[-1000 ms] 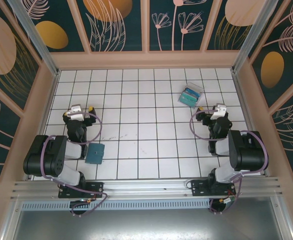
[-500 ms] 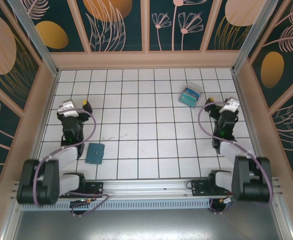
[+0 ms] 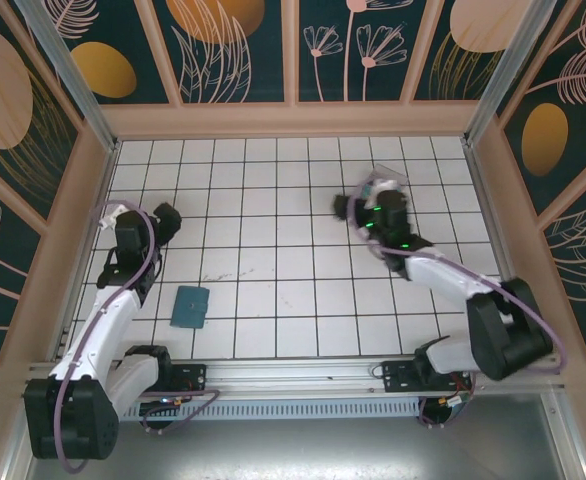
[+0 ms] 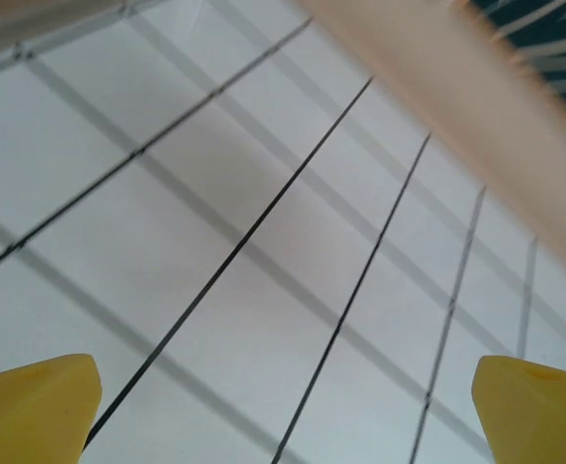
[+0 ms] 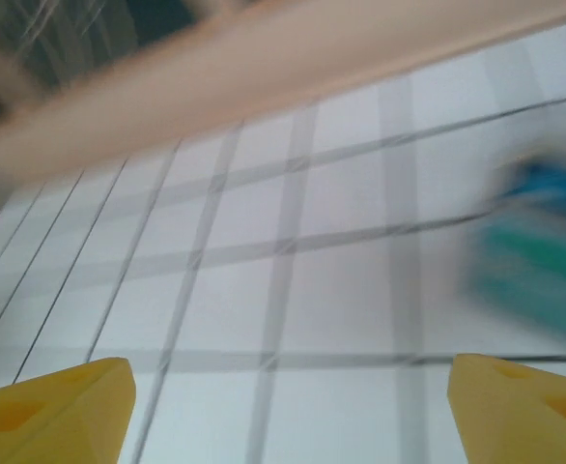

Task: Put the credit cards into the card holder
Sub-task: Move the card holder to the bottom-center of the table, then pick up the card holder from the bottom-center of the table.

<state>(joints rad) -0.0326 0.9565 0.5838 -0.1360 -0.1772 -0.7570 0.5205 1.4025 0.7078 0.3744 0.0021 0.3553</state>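
Note:
The card holder (image 3: 190,306), a flat dark teal square, lies on the white tiles near the left arm's base. The credit cards (image 5: 542,259) show as a blurred blue and teal patch at the right edge of the right wrist view. From the top, my right gripper (image 3: 351,206) hovers just left of the clear box (image 3: 389,183) and covers most of it. Its yellow fingertips (image 5: 51,406) stand wide apart around bare tile, so my right gripper (image 5: 288,406) is open. My left gripper (image 3: 165,222) is open over empty tiles beyond the card holder, its fingertips (image 4: 32,411) far apart.
A peach wooden frame (image 3: 293,120) with dark patterned panels walls in the tiled table (image 3: 273,250) on three sides. The far wall's base (image 4: 476,126) is close ahead in the left wrist view. The arms' bases sit on a rail (image 3: 293,375) at the near edge.
Both arms have unfolded and stretched out from their bases. The right gripper swung far and left to the clear box. The left gripper rose a little.

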